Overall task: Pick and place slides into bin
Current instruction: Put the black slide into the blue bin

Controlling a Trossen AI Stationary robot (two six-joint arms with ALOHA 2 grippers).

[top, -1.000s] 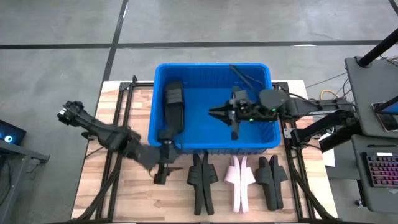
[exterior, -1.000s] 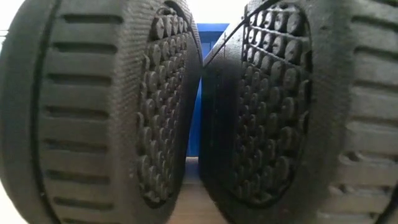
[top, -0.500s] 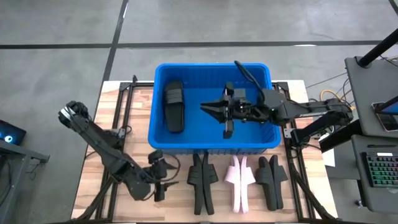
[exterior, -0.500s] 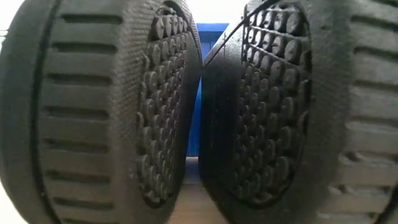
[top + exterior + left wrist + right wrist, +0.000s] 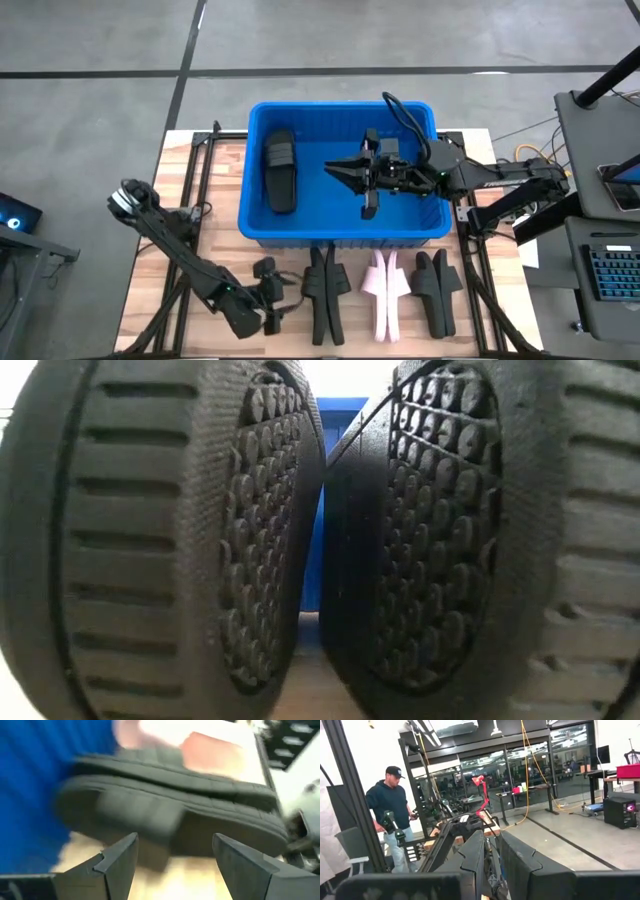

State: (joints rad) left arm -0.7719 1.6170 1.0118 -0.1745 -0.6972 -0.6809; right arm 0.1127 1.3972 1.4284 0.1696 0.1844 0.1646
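Your left gripper (image 5: 272,305) hung spread open beside a black slide (image 5: 320,292). Your right gripper (image 5: 352,176) hung empty over the bin (image 5: 258,215).

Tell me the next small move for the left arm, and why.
Probably ease the left tool forward around the nearest black slide and close. The left wrist view shows its fingers open with that slide's edge just ahead. One black slide already lies in the bin, where the right tool hangs empty above the floor. Pairs stand on the table.
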